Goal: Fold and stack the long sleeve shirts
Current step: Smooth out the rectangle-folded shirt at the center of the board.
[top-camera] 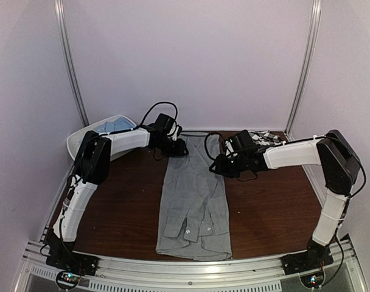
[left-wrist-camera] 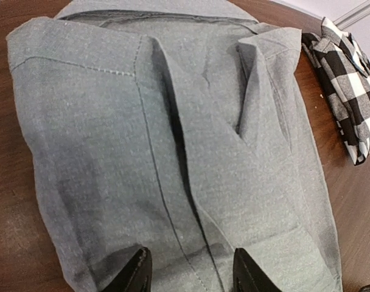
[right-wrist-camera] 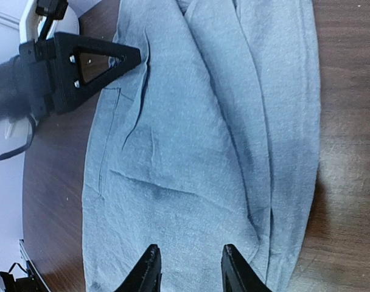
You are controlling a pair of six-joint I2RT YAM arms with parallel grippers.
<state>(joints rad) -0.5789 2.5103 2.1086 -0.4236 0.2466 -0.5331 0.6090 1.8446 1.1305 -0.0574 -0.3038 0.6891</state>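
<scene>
Left gripper (left-wrist-camera: 194, 271): spread wide with nothing clamped, its two fingertips directly over the cloth of the grey shirt (left-wrist-camera: 112, 121); whether they touch it cannot be told. In the top view this gripper (top-camera: 176, 146) sits at the shirt's 11 o'clock corner.

Right gripper (right-wrist-camera: 191, 267): likewise parted and holding nothing, above the same shirt (right-wrist-camera: 185, 152) near its 1 o'clock edge (top-camera: 218, 163). The left gripper's black finger (right-wrist-camera: 94, 61) appears at 10 o'clock in the right wrist view.

The grey shirt (top-camera: 194, 207) lies flat along the middle of the brown table (top-camera: 124, 207), folded into a long narrow strip that runs from 12 to 6 o'clock, with small buttons showing at the 6 o'clock end.

The black-and-white checked shirt (left-wrist-camera: 349, 103) lies bunched at the table's 1 o'clock corner (top-camera: 261, 135), apart from the grey one.

A white tub (top-camera: 81, 139) stands at 10 o'clock, with light blue cloth (top-camera: 112, 128) inside it.
</scene>
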